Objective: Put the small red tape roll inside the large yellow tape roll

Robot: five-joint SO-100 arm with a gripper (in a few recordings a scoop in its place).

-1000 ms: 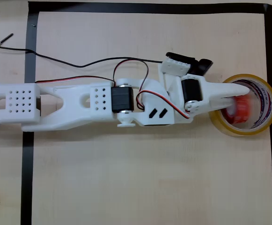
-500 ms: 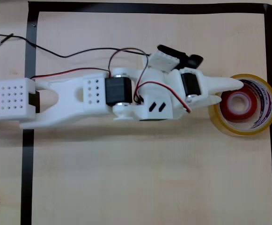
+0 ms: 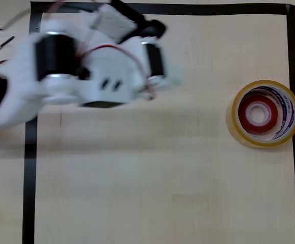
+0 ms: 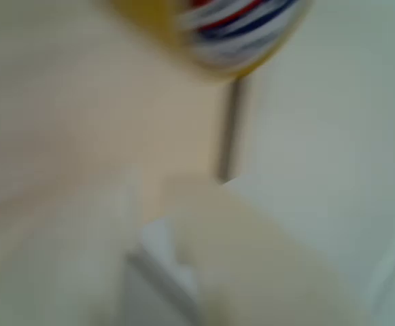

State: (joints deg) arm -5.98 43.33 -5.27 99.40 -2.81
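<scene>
The red tape roll (image 3: 258,113) lies flat inside the yellow tape roll (image 3: 265,113), near the right edge of the overhead view. The red ring sits within the larger ring's hole, its white core facing up, a little toward the left side of the opening. The yellow roll's inner wall shows white with purple and red print on its right side. Both rolls rest on the pale wooden desk (image 3: 162,183), just inside the black tape border (image 3: 294,61) that runs down the right side.

The arm (image 3: 81,66) is at the upper left of the overhead view, well apart from the rolls and smeared by motion blur. It is white with black motor blocks and a red wire looping over it. Its fingers (image 3: 170,76) point to the right, but the blur hides them too much to tell whether they are open or closed; nothing visible is held between them. The arm crosses the black border at the left side of the desk.

In the wrist view everything is heavily blurred. The yellow roll (image 4: 211,34) shows at the top edge with red and blue streaks of its printed core, and a dark line of the border (image 4: 230,129) runs down below it. Pale, shapeless forms fill the lower half, and I cannot tell what they are.
</scene>
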